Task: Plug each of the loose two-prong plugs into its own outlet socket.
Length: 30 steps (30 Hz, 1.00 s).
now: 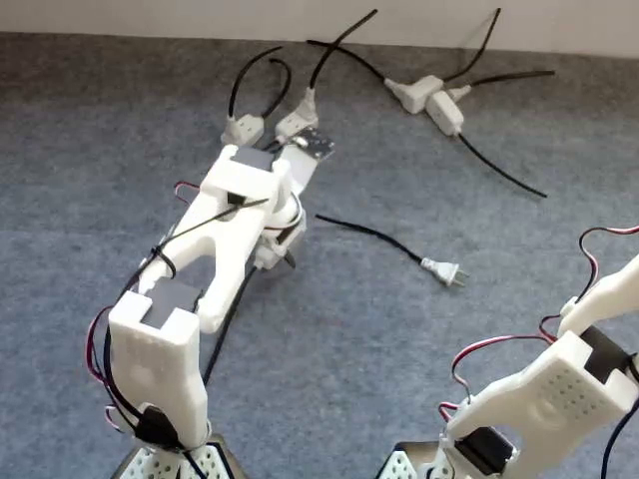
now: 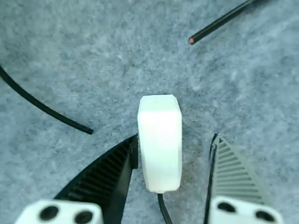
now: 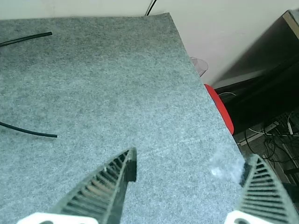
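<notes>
Your L gripper (image 2: 174, 139) sits spread around a white connector (image 2: 159, 154), one finger touching it. R gripper (image 3: 192, 157) gapes wide over carpet (image 3: 117, 93). Two-prong plug (image 1: 444, 269) lies well apart.

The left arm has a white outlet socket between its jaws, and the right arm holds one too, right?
No. The right wrist view shows the right gripper with jaws open over carpet, holding nothing. The left gripper does have the white outlet socket between its jaws.
</notes>
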Each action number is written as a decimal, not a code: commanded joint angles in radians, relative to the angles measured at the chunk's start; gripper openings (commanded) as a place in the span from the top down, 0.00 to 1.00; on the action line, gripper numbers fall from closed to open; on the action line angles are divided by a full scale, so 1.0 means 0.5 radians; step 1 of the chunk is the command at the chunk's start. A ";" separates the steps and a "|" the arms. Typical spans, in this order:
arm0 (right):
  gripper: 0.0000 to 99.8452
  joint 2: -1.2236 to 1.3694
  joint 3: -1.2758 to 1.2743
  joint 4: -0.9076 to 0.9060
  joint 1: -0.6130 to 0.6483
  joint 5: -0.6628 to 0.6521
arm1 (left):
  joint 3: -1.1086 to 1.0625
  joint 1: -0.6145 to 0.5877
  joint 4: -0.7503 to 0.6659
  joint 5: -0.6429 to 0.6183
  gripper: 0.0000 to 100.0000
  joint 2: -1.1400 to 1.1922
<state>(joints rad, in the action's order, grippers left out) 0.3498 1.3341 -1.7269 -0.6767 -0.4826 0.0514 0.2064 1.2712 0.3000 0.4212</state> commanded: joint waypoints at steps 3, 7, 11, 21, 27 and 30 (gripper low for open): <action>0.65 -0.081 -0.005 -0.078 0.017 0.018 | 0.063 -0.066 0.012 -0.003 0.74 -0.173; 0.65 -0.081 -0.008 -0.078 0.026 0.018 | 0.063 -0.216 0.009 0.040 0.74 -0.170; 0.65 -0.081 -0.008 -0.078 0.044 0.018 | 0.063 -0.339 0.003 0.098 0.74 -0.170; 0.65 -0.087 -0.048 -0.081 0.296 0.018 | 0.103 -0.480 -0.009 0.083 0.74 -0.315; 0.65 -0.100 -0.539 -0.078 0.643 -0.012 | -0.002 -0.477 0.157 -0.077 0.74 -0.778; 0.65 -0.100 -0.799 -0.078 0.818 -0.157 | -0.192 -0.477 0.153 -0.199 0.74 -1.033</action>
<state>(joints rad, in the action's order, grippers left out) 0.3498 1.0242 -1.7285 -0.3514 -0.5040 0.0315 -0.0269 1.3372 0.2708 0.0882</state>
